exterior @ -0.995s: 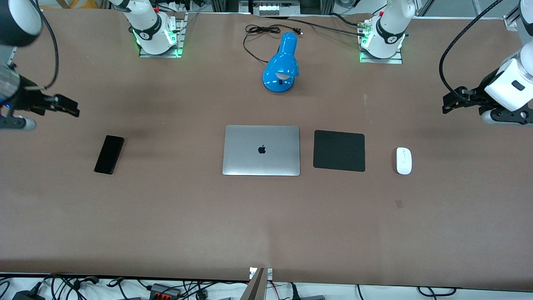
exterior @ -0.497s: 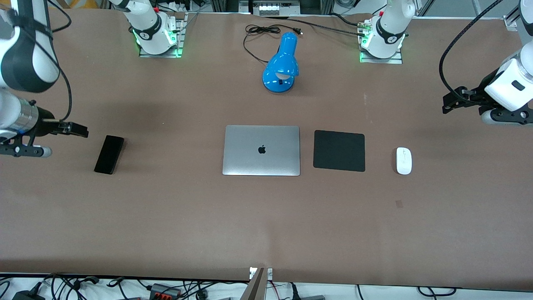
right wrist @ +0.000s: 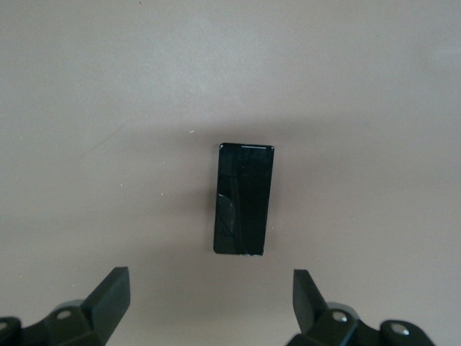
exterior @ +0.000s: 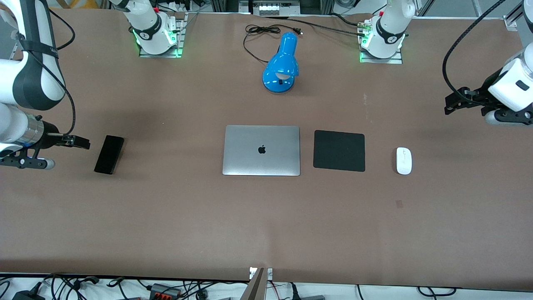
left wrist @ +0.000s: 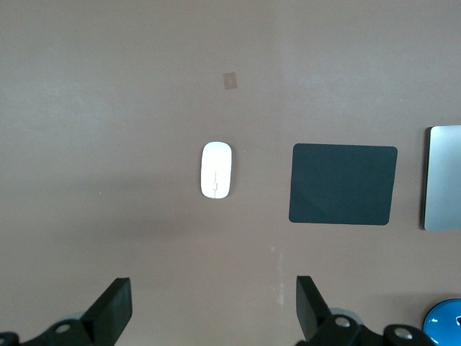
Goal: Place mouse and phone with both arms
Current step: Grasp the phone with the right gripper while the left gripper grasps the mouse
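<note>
A wide bench covered in plain brown matting fills the scene, with the two white jointed robot arms rising from bases along its upper edge in the front view.

Across the middle of the bench lies a row of things. Toward the right arm's end rests the slim glossy black rectangular phone (lying flat, slightly askew). At the centre sits a closed silver laptop, just beside it a squarish matte black mouse pad, and then, toward the left arm's end and apart from the pad, the small white oval mouse with a thin grey centre line. A blue desk lamp with a coiled black cord stands farther from the front camera than the laptop.

The right gripper hangs high over the bench near the phone, toward the right arm's end. In the right wrist view its fingers are spread wide, broader than the phone, touching and holding nothing.

The left gripper is over bare bench at the left arm's end, well apart from the mouse. In the left wrist view its fingers also stand wide apart and empty, with the mouse and mouse pad in sight on the matting.
</note>
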